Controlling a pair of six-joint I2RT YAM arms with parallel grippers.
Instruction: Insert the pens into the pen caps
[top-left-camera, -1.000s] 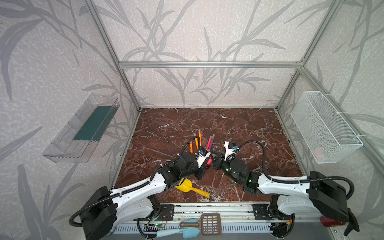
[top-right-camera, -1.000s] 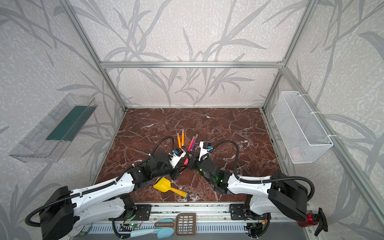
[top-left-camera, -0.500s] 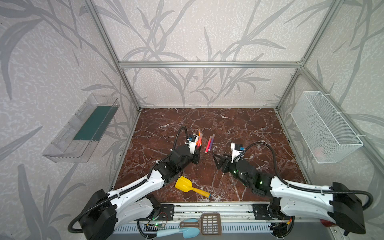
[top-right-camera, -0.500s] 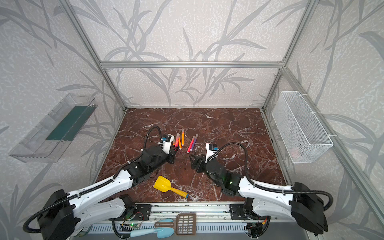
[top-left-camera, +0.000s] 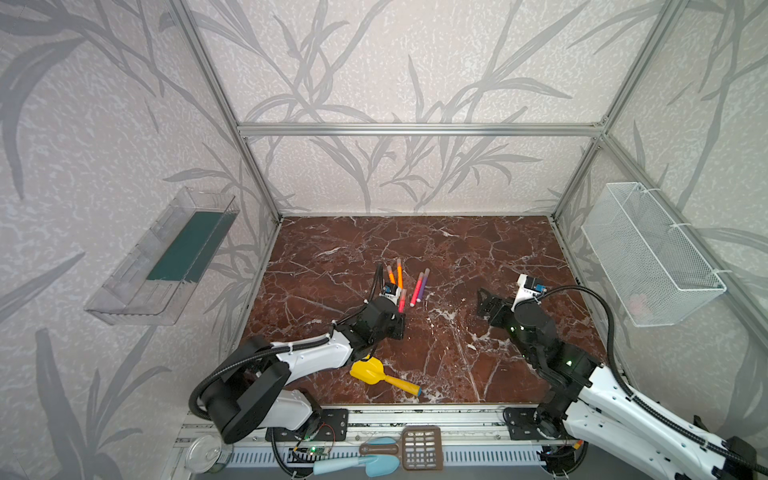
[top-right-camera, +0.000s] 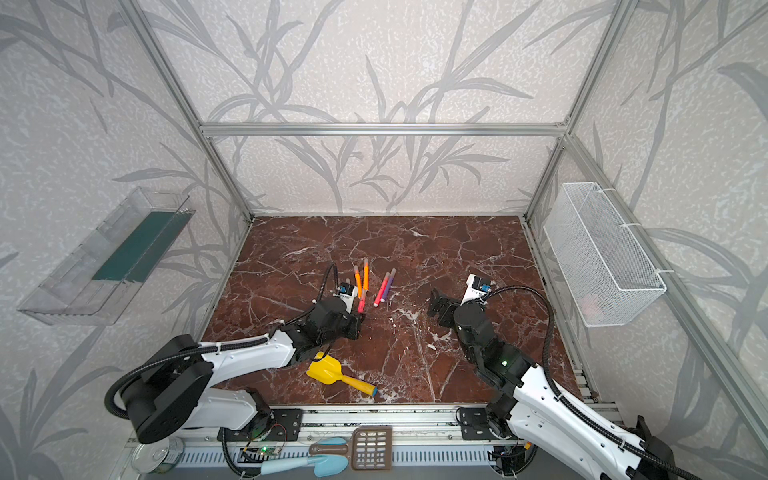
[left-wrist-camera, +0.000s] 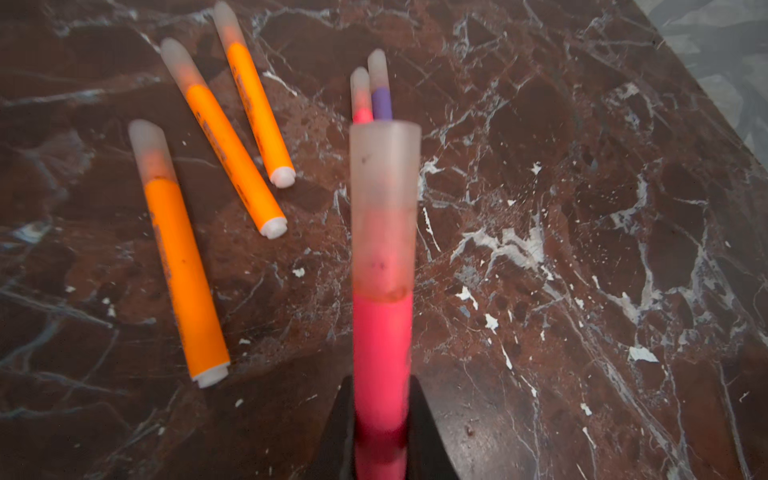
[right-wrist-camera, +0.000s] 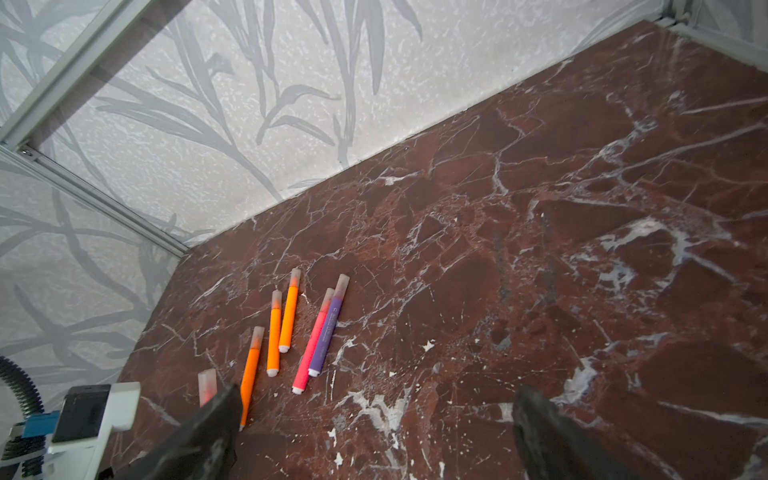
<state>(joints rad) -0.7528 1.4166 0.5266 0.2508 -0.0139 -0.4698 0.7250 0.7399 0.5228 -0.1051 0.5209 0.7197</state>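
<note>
You're in a robot lab test cell — aluminium frame (top-left-camera: 415, 129), leaf-print wall panels (top-left-camera: 415, 62), marble-look tabletop (top-left-camera: 457, 249), wire basket (top-left-camera: 648, 257) hung right.

Your two top views hang high over the near edge, facing down and toward the far wall. They share nearly the whole scene, the full desk (top-left-camera: 457, 249) from left to right. Your left wrist view sits very close behind the left end effector (left-wrist-camera: 382, 415), looking along the pink pen (left-wrist-camera: 380, 340) toward the pens (left-wrist-camera: 226, 153) lying beyond. Your right wrist view rides higher and farther off, facing the far left corner, and shares those pens.
</note>
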